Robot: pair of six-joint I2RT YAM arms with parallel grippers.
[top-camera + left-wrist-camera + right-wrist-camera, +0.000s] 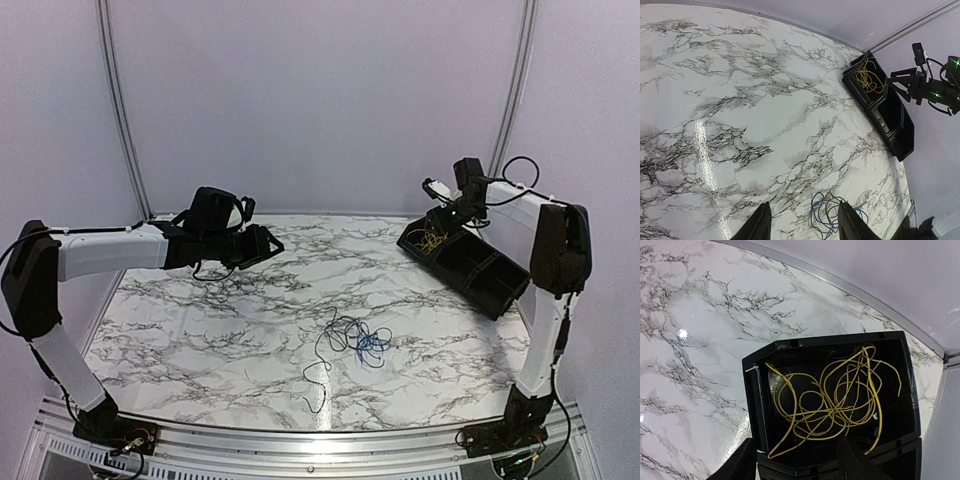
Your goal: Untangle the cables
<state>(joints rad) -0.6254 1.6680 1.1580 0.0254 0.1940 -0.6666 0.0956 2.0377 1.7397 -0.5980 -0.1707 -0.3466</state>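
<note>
yellow cable point(830, 400) coiled in end compartment of the black bin point(752, 390), right gripper point(796, 444) above it, jaws apart (empty). left gripper point(804, 209) spread, empty too. blue and black cables point(355, 340) tangled on the table point(200, 330).

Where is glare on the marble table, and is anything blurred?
Left wrist view: long bright streak on the white marble-patterned table. Right wrist view: small glare spot near the black plastic bin; nothing blurred. Top view: table evenly lit.

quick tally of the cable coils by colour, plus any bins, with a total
yellow cable coil: 1
blue cable coil: 1
black cable coil: 1
black bin: 1
total: 4
</note>
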